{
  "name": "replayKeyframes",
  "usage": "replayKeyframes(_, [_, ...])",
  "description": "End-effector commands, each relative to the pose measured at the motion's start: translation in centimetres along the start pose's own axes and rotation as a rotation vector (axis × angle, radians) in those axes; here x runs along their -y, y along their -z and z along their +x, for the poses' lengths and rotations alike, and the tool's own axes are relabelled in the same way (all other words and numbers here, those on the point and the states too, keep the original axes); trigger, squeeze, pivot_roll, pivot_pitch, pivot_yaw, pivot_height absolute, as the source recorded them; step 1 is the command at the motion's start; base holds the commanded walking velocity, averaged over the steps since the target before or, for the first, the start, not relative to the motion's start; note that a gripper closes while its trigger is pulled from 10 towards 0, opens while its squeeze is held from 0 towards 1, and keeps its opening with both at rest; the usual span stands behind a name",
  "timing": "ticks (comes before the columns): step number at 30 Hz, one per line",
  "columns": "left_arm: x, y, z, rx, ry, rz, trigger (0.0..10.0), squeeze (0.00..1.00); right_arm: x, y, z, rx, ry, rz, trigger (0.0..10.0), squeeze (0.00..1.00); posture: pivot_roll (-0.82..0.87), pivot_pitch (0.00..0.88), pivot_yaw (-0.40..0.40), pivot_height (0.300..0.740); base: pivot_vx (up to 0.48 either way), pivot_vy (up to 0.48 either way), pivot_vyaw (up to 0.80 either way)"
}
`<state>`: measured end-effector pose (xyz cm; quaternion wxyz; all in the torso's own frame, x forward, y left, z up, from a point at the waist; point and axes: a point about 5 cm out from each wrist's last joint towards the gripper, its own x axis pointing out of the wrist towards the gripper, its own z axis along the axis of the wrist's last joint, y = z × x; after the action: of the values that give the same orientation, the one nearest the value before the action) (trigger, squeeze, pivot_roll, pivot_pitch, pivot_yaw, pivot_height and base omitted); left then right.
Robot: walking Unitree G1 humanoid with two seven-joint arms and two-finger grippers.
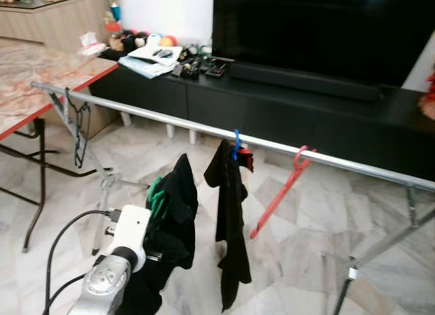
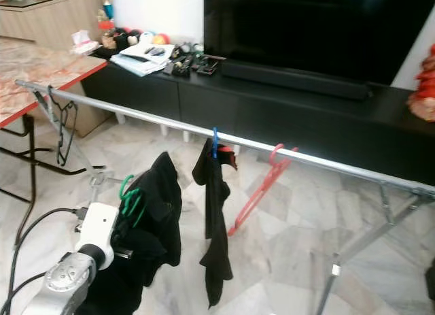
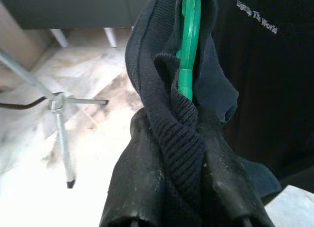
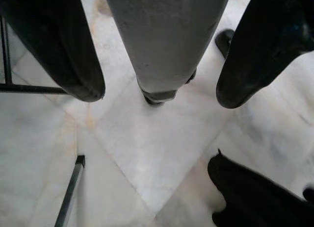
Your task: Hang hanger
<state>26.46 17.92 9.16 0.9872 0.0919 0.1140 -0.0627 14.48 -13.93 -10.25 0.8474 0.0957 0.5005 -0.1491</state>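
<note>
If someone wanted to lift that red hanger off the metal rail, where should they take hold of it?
Probably the long straight arm just below the hook. The red hanger hangs empty from the rail, tilted, its arm slanting down towards the floor with open space around it. I'd come from the near side: the hook is thin and curls over the rail, while the dark garment hangs apart from it.

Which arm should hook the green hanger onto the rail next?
Left. The left gripper is shut on the green hanger and its black garment, raised just below the metal rail. The right gripper hangs open toward the floor.
</note>
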Motion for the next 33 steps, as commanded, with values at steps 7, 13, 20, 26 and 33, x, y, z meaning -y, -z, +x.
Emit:
replayKeyframes(7, [-0.11, -0.74, 0.15, 0.028, -0.013, -0.007, 10.0, 0.00, -1.08, 1.37, -0.38, -0.045, -0.023, -0.001, 10.0, 0.00, 0.00, 0.067, 0.014, 0.740, 0.000, 0.480, 0.00])
replayKeyframes(13, [-0.13, -0.73, 0.15, 0.026, -0.012, -0.010, 10.0, 0.00, -1.12, 1.36, -0.38, -0.045, -0.026, -0.001, 10.0, 0.00, 0.00, 0.067, 0.015, 0.740, 0.000, 0.480, 0.00])
replayKeyframes(20, [-0.08, -0.74, 0.12, 0.026, -0.008, -0.009, 10.0, 0.00, -1.14, 1.44, -0.40, -0.047, -0.022, 0.009, 10.0, 0.00, 0.00, 0.068, 0.016, 0.740, 0.000, 0.480, 0.00])
replayKeyframes(26, [-0.10, -0.74, 0.13, 0.026, -0.006, -0.009, 10.0, 0.00, -1.17, 1.47, -0.41, -0.049, -0.024, 0.012, 10.0, 0.00, 0.00, 0.068, 0.016, 0.740, 0.000, 0.480, -0.22])
replayKeyframes(33, [-0.14, -0.75, 0.14, 0.025, -0.008, -0.008, 10.0, 0.00, -1.23, 1.44, -0.41, -0.050, -0.029, 0.008, 10.0, 0.00, 0.00, 0.069, 0.018, 0.740, 0.000, 0.480, -0.80])
